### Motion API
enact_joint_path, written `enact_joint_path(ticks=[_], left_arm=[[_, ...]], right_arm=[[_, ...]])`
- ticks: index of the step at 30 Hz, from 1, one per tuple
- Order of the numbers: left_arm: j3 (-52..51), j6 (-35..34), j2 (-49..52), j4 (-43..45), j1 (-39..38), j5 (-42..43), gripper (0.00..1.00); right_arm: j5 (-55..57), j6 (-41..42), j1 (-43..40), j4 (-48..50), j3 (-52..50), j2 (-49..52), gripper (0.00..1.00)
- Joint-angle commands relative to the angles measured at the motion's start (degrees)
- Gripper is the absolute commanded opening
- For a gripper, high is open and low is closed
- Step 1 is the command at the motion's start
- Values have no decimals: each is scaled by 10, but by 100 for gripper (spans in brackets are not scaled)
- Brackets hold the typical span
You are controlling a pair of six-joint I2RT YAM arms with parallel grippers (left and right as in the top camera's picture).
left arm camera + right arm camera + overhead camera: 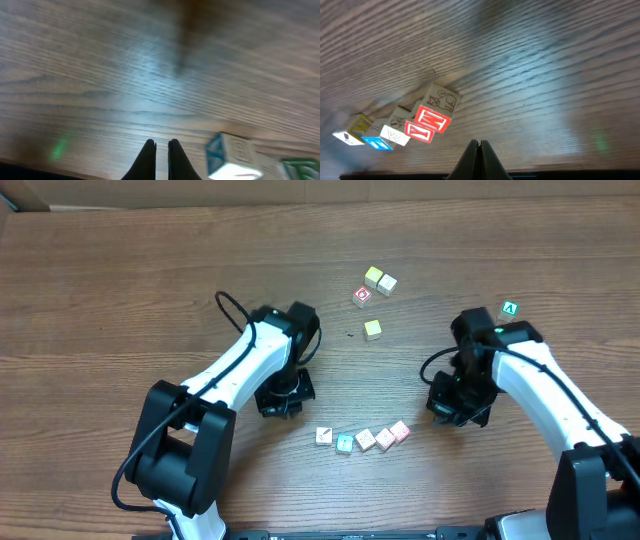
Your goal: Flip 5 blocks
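Five small blocks (366,439) lie in a curved row near the table's front, between the two arms. In the right wrist view the nearest block (434,119) shows a red print, with a second red-printed one (419,131), a white one (395,134) and a blue-faced one (376,143) beyond it. My right gripper (479,145) is shut on nothing, just right of the row; overhead it is the right gripper (455,410). My left gripper (161,149) is shut and empty, low over the wood, with a teal-faced block (232,156) to its right. Overhead, the left gripper (284,398) sits left of the row.
Plain yellow and cream cubes (379,279) and another (372,329) lie at the back middle, beside a red-printed cube (362,296). A green "A" cube (509,309) sits behind the right arm. The wooden table (100,300) ends at a pale wall at the back.
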Motion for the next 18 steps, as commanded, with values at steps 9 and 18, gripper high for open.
enact_joint_path(ticks=[9, 18], left_arm=[[-51, 13, 6, 54, -24, 23, 4], [-51, 6, 6, 71, -64, 35, 5]], right_arm=[[4, 64, 44, 65, -2, 5, 4], [5, 64, 44, 68, -3, 72, 4]])
